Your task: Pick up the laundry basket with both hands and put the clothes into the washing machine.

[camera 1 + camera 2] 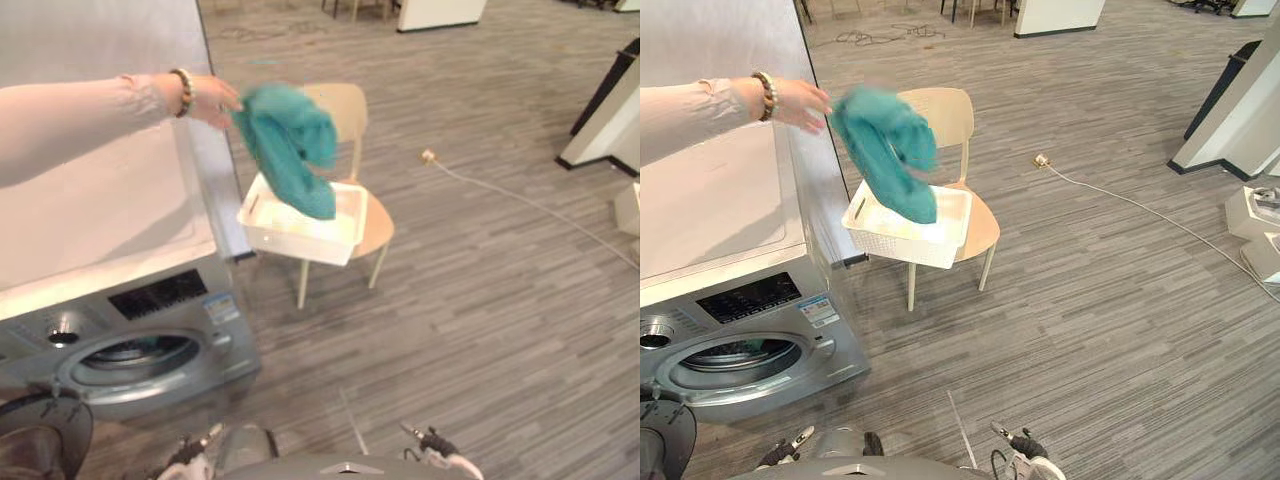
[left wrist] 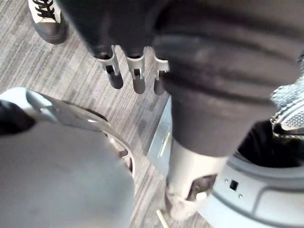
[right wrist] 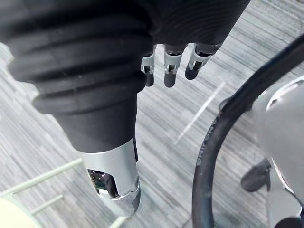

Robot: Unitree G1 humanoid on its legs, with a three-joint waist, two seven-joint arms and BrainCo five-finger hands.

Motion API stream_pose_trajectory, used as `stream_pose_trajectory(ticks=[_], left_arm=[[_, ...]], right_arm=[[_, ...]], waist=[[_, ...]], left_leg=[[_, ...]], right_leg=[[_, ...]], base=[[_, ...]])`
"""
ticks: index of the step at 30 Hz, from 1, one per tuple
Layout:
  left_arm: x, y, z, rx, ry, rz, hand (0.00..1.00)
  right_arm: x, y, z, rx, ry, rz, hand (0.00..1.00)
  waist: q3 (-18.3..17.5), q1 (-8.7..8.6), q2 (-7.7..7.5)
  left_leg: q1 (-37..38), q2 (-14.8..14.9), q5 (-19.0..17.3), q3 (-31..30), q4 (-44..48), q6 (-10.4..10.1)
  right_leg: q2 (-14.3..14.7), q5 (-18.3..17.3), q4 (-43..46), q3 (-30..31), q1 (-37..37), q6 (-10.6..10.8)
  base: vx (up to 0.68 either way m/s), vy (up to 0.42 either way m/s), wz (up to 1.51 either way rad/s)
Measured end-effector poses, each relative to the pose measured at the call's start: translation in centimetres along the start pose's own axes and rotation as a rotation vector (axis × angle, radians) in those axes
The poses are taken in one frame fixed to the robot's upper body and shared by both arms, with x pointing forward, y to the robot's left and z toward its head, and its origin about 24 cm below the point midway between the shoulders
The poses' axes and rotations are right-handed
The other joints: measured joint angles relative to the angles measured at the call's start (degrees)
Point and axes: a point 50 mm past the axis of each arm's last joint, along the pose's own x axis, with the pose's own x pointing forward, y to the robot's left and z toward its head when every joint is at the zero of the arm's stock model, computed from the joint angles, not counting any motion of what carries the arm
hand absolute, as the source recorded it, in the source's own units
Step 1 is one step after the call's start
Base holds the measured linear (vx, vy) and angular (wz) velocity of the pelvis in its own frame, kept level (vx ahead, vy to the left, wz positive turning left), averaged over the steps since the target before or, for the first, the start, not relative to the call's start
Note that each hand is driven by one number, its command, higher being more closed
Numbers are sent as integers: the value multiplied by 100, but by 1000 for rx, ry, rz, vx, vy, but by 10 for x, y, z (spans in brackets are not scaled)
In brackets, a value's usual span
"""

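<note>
Plainly, nothing is held by either robot hand: the left hand (image 2: 134,71) and the right hand (image 3: 170,66) are seen in their wrist views with fingers hanging straight and relaxed above the floor, well apart from the work. The laundry basket (image 1: 292,238) is set on the seat of a pale wooden chair (image 1: 380,228), which stands beyond the washing machine (image 1: 150,345). A teal garment (image 1: 292,145) is held up over the basket by a person's hand (image 1: 213,100); its lower end hangs down to the basket's rim, and whether it touches cannot be told.

The basket is judged to be stiff, light plastic with perforated walls that may slip under straight fingers. It is best taken at two opposite short walls, one hand to each, where a slot handle can be made out on the nearer one. The garment is judged soft, limp and light; it will sag and may trail over the rim when the basket is tipped.

One basket, one teal garment, one chair, one washing machine and one person's hand are counted. Whether further clothes lie in the basket cannot be told.
</note>
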Motion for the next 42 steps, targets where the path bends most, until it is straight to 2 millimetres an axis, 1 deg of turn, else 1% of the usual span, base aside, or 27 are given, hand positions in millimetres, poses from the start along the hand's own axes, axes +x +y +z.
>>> stream_pose_trajectory(ticks=[1, 5, 6, 8, 9, 11, 12, 14, 16, 18, 20, 22, 23, 24, 25, 27, 28, 30, 31, 34, 35, 36, 37, 38, 40, 41, 42], left_arm=[[0, 2, 0, -1, -1, 4, 0], [-5, 19, -19, -102, 60, 62, 0], [-6, 19, -20, -103, 65, 64, 0], [-6, 18, -20, -102, 64, 59, 0], [-5, 18, -19, -100, 61, 59, 0], [-3, 14, -8, -49, 29, 37, 0], [-3, 13, -5, -40, 21, 34, 0], [1, 4, 12, 2, -26, 8, 0], [3, -14, 20, 17, -68, -39, 0], [4, -26, 22, 17, -78, -68, 0], [4, -29, 21, 49, -72, -76, 0], [4, -20, 17, 85, -56, -54, 0], [3, -9, 17, 87, -54, -27, 0], [2, 1, 18, 93, -50, 1, 0], [2, -2, 6, 81, -11, -3, 0], [0, -4, -8, 59, 29, -2, 0], [-1, -2, -9, 46, 34, 6, 0], [-1, 5, -8, 10, 33, 31, 0], [0, 3, -3, -2, 16, 28, 0], [2, 4, 15, 1, -46, 21, 0], [2, 3, 17, -1, -53, 20, 0], [3, 1, 18, 5, -57, 17, 0], [3, 0, 17, 8, -55, 14, 0], [2, -4, 13, 5, -47, 7, 0], [2, -6, 10, 18, -36, -1, 0], [1, -5, 6, 63, -20, -7, 0], [2, -3, 9, 77, -21, -5, 0]], right_arm=[[2, 6, 3, -1, -6, 16, 0], [6, 30, 12, -67, -26, 83, 0], [6, 33, 12, -66, -25, 95, 0], [6, 41, 11, -101, -20, 133, 0], [6, 43, 10, -108, -17, 142, 0], [4, 45, 3, -109, -10, 151, 0], [4, 43, 3, -108, -11, 147, 0], [2, 28, -4, -79, 15, 98, 0], [0, 17, -10, -54, 24, 68, 0], [-2, 4, -11, 8, 22, 21, 0], [-3, -3, -12, 48, 18, -5, 0], [-5, -7, -17, 78, 29, -21, 0], [-6, -6, -25, 85, 49, -22, 0], [-9, -12, -35, 87, 87, -40, 0], [-9, -22, -30, 71, 78, -63, 0], [-8, -31, -18, 51, 52, -81, 0], [-8, -30, -19, 48, 54, -78, 0], [-8, -27, -20, 42, 56, -69, 0], [-9, -25, -26, 48, 71, -67, 0], [-8, -13, -28, -9, 80, -23, 0], [-7, -13, -27, -17, 76, -21, 0], [-6, -13, -20, -28, 58, -23, 0], [-5, -13, -16, -33, 45, -22, 0], [-4, -10, -12, -45, 35, -11, 0], [-2, 1, -3, -73, -4, 31, 0], [-1, 13, 5, -92, -43, 71, 0], [-1, 30, 11, -102, -71, 119, 0]], waist=[[-12, 64, -78], [39, 209, -48], [29, 222, -39], [14, 262, -16], [18, 240, -24], [101, -14, -187], [119, -75, -220], [135, -204, -336], [132, -259, -301], [148, -347, -226], [147, -356, -186], [121, -350, -261], [106, -368, -425], [-7, -365, -574], [-73, -399, -261], [-90, -348, 117], [-101, -351, 130], [-79, -488, 80], [-15, -514, 11], [211, -324, -223], [239, -308, -256], [267, -303, -203], [276, -309, -161], [302, -318, -109], [310, -317, -40], [297, -308, 52], [312, -290, -61]], left_leg=[[15, -101, 84, 10, -186, 62], [337, -446, 70, 60, -538, 194], [498, -463, 21, 77, -737, 133], [788, -440, 10, 90, -1103, 84], [836, -402, 24, 108, -1104, 68], [1133, -488, -6, -37, -1099, 140], [1211, -516, -22, -125, -1105, 191], [1503, -600, -36, -424, -1123, 166], [1535, -638, -11, -760, -1202, 115], [1542, -594, 33, -1228, -1192, 15], [1519, -457, -5, -1551, -1193, -179], [1519, -335, -102, -1791, -1205, -474], [1576, -323, -162, -1970, -1220, -644], [1651, -165, -217, -2247, -1293, -846], [1613, 143, -235, -2423, -1291, -884], [1595, 624, -18, -2554, -1200, -1047], [1536, 710, 99, -2616, -1096, -1077], [1145, 914, 429, -2841, -478, -967], [858, 1010, 707, -2801, 85, -772], [228, 1427, 1715, -2035, 1211, -184], [102, 1513, 1696, -1776, 1454, -170], [-64, 1546, 1335, -1182, 1871, -226], [-118, 1448, 966, -801, 1967, -228], [-133, 1117, 481, -474, 1790, -297], [-88, 471, 295, -179, 791, -370], [56, 327, 316, 232, 63, 27], [145, 195, 450, 295, -137, -27]], right_leg=[[-48, 82, -88, 10, -88, 48], [-243, 162, -197, 99, 82, 110], [-268, 51, 184, 157, -35, 102], [-282, -144, 1789, 380, -808, 512], [-287, -154, 2346, 439, -1049, 632], [-532, 160, 4161, 513, -1728, 782], [-586, 214, 4373, 505, -1745, 820], [-859, -321, 4876, 379, -1721, 759], [-1269, -660, 4673, -7, -1826, 336], [-1560, -733, 3834, 302, -1892, 255], [-1561, -562, 2861, 1018, -1865, 252], [-1615, -28, 2084, 1392, -1757, 299], [-1678, 500, 1913, 1400, -1693, 406], [-1639, -128, 1947, 1122, -1508, 1190], [-1349, -220, 1970, 882, -1475, 1035], [-849, -442, 2130, 735, -1493, 761], [-759, -471, 2131, 668, -1453, 694], [-556, -473, 1841, 271, -1060, 499], [-431, -387, 1521, 35, -744, 365], [-209, -124, 802, -304, -52, 44], [-192, -100, 711, -343, 22, 12], [-206, -62, 586, -456, 142, -5], [-245, -61, 514, -508, 213, -2], [-304, -46, 396, -594, 284, 23], [-364, -24, 320, -772, 268, 67], [-274, -56, 291, -820, 240, 139], [-357, -64, 252, -792, 209, 150]], base=[[108, 21, 4], [110, 77, 0], [53, 67, -19], [43, 90, -49], [51, 70, -37], [99, 5, 18], [180, -47, 75], [189, -111, 95], [157, -139, 91], [229, -261, 96], [189, -403, 82], [108, -375, 68], [184, -691, 72], [226, -784, 75], [233, -646, 55], [176, -373, 3], [192, -411, 20], [175, -371, 64], [153, -377, 63], [112, -330, 34], [69, -179, 25], [61, -111, 35], [67, -54, 47], [39, 14, 41], [34, 79, 46], [63, 110, 50], [54, 90, 30]])
